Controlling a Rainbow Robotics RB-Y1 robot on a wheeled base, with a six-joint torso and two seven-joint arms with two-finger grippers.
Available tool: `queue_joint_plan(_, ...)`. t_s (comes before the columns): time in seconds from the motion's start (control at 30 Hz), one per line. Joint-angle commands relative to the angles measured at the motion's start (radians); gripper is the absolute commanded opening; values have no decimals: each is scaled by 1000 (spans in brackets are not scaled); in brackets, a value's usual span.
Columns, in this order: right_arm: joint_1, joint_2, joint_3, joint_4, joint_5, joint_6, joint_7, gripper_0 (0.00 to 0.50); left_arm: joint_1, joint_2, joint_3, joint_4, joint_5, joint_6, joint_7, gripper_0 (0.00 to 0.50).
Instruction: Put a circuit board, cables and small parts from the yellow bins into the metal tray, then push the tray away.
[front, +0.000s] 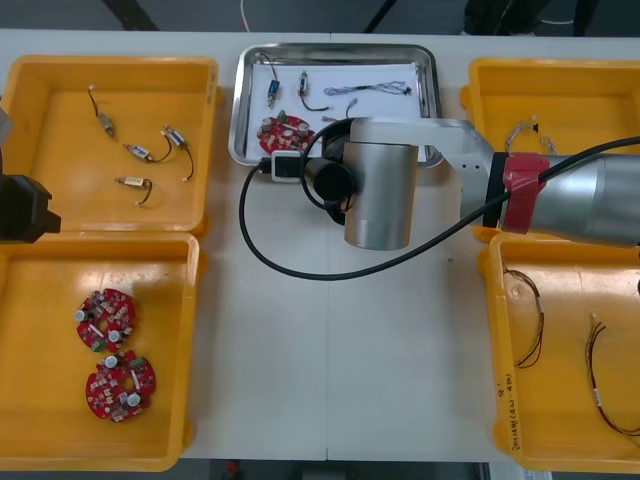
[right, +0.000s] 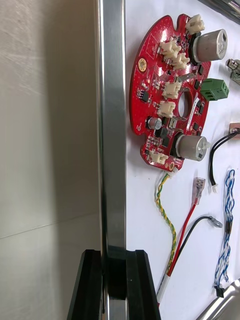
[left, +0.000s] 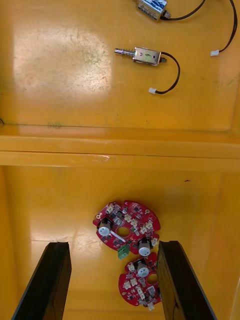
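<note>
Push step: the right hand (right: 114, 260) pinches the near rim of the loaded metal tray (right: 112, 125); next, a straight shove away. The left hand (left: 114, 244) hovers spread, empty, over a yellow bin (left: 50, 190).

The metal tray (front: 241, 105), white inside, sits far and central, holding a round red circuit board (front: 283, 133) at its near-left corner, small metal parts (front: 272, 90) and cables (front: 380, 88). Two more boards (front: 105, 320) lie flat in the near-left yellow bin (front: 40, 410).

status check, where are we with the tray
right gripper shut on metal tray, near rim. left gripper open above yellow bin with boards. tray holds circuit board, cables. nothing seen in its way.
</note>
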Motion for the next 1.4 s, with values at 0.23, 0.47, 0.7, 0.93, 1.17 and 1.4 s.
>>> queue_joint_plan(0.23,-71,-6,-32,67,-6,-77,61,0,16,7,29,-31,-7,6,-90,500)
queue_joint_plan(0.47,-79,8,-32,106,-6,-88,71,0,16,7,29,-31,-7,6,-90,500)
queue_joint_plan(0.7,-79,10,-32,113,-9,-89,77,0,16,7,29,-31,-7,6,-90,500)
queue_joint_plan(0.93,-82,10,-32,115,-27,-89,86,414,16,7,29,-31,-7,6,-90,500)
queue_joint_plan(1.17,-83,10,-32,100,-35,-66,80,500,16,7,29,-31,-7,6,-90,500)
queue_joint_plan(1.4,-100,8,-87,40,-148,41,86,500,16,7,29,-31,-7,6,-90,500)
